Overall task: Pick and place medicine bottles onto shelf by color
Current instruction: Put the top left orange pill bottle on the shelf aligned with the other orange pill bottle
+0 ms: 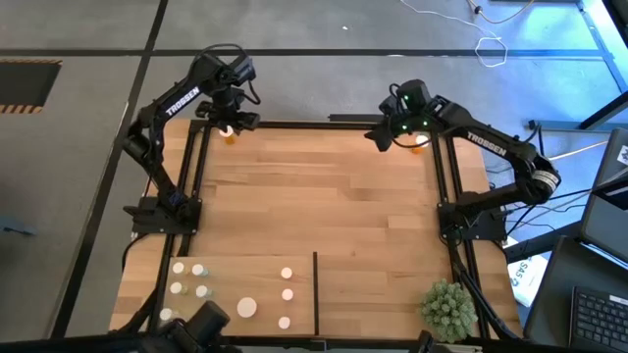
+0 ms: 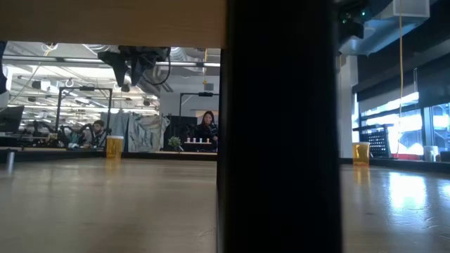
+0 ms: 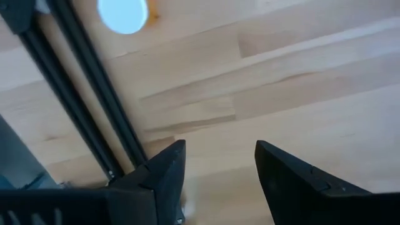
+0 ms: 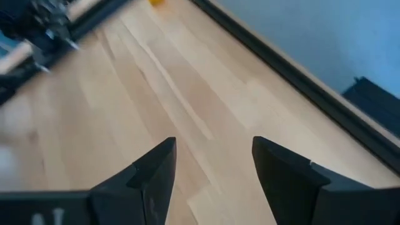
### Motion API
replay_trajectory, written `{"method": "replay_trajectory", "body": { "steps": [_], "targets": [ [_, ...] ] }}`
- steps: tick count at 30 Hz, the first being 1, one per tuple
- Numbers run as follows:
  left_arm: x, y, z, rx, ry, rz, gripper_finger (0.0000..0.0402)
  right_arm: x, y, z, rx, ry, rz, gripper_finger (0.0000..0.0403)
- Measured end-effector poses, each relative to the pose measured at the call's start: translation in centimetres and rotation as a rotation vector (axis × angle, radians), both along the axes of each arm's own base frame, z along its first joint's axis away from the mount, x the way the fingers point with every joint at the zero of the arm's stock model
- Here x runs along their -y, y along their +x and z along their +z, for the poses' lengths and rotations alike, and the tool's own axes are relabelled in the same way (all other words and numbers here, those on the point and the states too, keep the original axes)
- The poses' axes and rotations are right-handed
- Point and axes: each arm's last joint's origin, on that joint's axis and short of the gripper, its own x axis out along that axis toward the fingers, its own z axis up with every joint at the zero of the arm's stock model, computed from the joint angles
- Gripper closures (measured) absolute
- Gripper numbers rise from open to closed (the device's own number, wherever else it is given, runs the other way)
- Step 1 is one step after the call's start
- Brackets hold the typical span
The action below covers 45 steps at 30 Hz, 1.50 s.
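Observation:
An orange medicine bottle [image 1: 231,134] with a white cap [image 3: 123,12] stands at the table's far left edge, just below my left gripper [image 1: 233,120], which points down and is open with nothing in it [image 3: 219,169]. A second orange bottle [image 1: 420,142] stands at the far right, beside my right gripper [image 1: 381,135], which slants down over bare table, open and empty [image 4: 212,169]. Several white-capped bottles [image 1: 287,293] stand on the pale shelf [image 1: 260,270] at the near left, left of its dark divider [image 1: 316,292]. In the low view both orange bottles [image 2: 114,146] [image 2: 361,152] stand upright.
A spiky green plant ball [image 1: 448,306] sits at the near right corner. Black frame rails [image 1: 196,167] [image 1: 444,176] run along both sides of the table. The middle of the planked tabletop [image 1: 324,196] is bare. People sit in the room beyond the table [image 2: 208,126].

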Motion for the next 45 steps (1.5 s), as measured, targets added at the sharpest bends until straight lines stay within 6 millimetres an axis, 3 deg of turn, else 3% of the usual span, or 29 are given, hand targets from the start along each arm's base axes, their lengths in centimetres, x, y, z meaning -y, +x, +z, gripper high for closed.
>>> {"method": "replay_trajectory", "body": {
  "steps": [4, 11, 16, 29, 39, 45],
  "targets": [
    [0.9, 1.6, 0.0, 0.023, 0.021, -0.062, 0.0215, 0.4, -0.9, -0.4, -0.029, 0.100, -0.091, 0.0189],
    [2.6, 4.2, 1.6, 0.095, 0.099, -0.161, 0.0215, 1.3, -3.5, -1.4, -0.184, 0.251, -0.545, 0.0189],
    [3.2, 5.1, 3.1, 0.142, 0.163, -0.196, 0.0215, 1.6, -4.6, -1.7, -0.236, 0.281, -0.608, 0.0189],
    [-0.1, 0.3, 3.0, 0.047, 0.119, 0.037, 0.0215, 1.9, -4.2, -1.4, -0.176, 0.263, -0.548, 0.0189],
    [1.0, -0.6, 3.2, 0.004, 0.129, 0.053, 0.0215, 1.8, -4.1, -1.4, -0.182, 0.248, -0.521, 0.0189],
    [2.4, -2.2, 2.5, -0.018, 0.154, 0.129, 0.0215, 1.8, -4.1, -1.4, -0.187, 0.234, -0.506, 0.0189]
  ]
}}
